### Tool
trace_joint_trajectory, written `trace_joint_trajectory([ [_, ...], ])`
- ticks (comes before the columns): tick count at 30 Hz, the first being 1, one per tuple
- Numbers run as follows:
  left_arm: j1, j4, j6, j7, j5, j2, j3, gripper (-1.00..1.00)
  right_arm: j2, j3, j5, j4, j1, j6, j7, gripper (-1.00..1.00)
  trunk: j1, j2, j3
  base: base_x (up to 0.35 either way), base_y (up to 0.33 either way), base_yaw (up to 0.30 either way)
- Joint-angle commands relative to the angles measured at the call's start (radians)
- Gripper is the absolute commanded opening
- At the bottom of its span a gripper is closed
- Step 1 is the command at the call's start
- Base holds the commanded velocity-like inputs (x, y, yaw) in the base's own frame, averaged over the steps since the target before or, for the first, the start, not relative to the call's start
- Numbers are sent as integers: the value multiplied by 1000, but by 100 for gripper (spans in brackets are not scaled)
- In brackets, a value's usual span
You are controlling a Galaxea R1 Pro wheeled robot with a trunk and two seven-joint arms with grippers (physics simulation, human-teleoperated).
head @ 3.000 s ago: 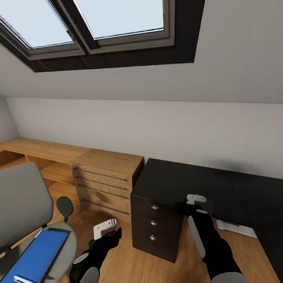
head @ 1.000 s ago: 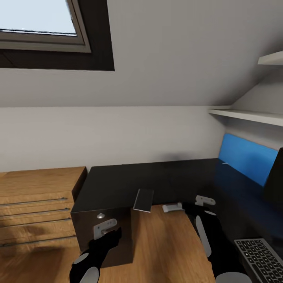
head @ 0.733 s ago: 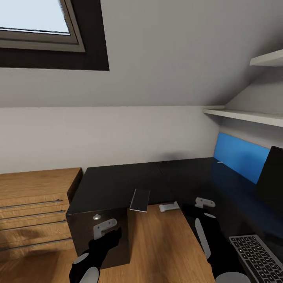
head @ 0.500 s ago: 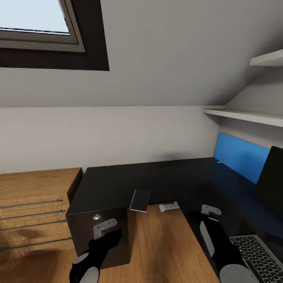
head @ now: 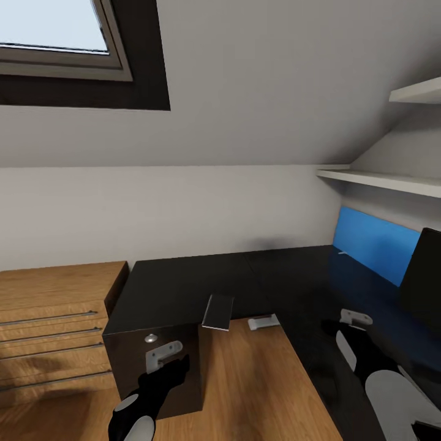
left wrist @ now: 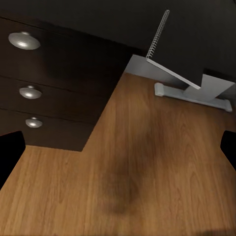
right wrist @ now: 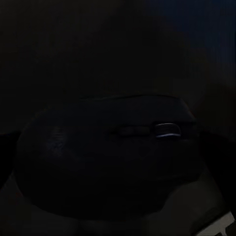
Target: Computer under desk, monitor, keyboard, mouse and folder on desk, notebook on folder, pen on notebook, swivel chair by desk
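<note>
Glossy black L-shaped tabletop (head: 245,278) with a bright blue back panel (head: 370,248); honey-brown wooden drawer chest (head: 49,318) with chrome handles; warm woodgrain floor (left wrist: 147,167); dark grey oval mouse (right wrist: 110,152).

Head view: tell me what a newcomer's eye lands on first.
The long glossy black desk fills the middle, with a bright blue back panel at its far right beside the monitor's dark edge. A thin notebook overhangs the desk's front edge. The right gripper reaches out over the desk top, while the left gripper hangs before the dark drawer unit.
</note>
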State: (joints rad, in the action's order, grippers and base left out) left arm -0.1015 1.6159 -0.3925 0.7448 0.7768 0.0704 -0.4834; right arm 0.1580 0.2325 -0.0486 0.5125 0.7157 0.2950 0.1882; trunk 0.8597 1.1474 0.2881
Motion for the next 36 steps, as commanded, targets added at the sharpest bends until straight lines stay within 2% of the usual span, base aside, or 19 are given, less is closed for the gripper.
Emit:
trace_joint_trajectory([
  [1, -1, 1, -2, 8, 6, 1, -2, 100, 0, 1, -9, 4, 1, 7, 4, -100, 0, 1, 1, 0, 0, 0],
  [8, -1, 2, -2, 8, 6, 1, -2, 100, -3, 2, -13, 4, 1, 15, 5, -100, 0, 1, 1, 0, 0, 0],
  [19, -1, 1, -2, 8, 6, 1, -1, 100, -10, 2, -13, 4, 1, 15, 5, -100, 0, 1, 1, 234, 36, -27],
  [26, -1, 1, -3, 8, 6, 2, -1, 100, -10, 1, -13, 4, 0, 15, 5, -100, 0, 1, 0, 19, 7, -178],
  [36, -1, 1, -3, 8, 6, 2, -1, 100, -18, -2, -7, 3, 0, 16, 4, -100, 0, 1, 0, 1, 0, -14],
])
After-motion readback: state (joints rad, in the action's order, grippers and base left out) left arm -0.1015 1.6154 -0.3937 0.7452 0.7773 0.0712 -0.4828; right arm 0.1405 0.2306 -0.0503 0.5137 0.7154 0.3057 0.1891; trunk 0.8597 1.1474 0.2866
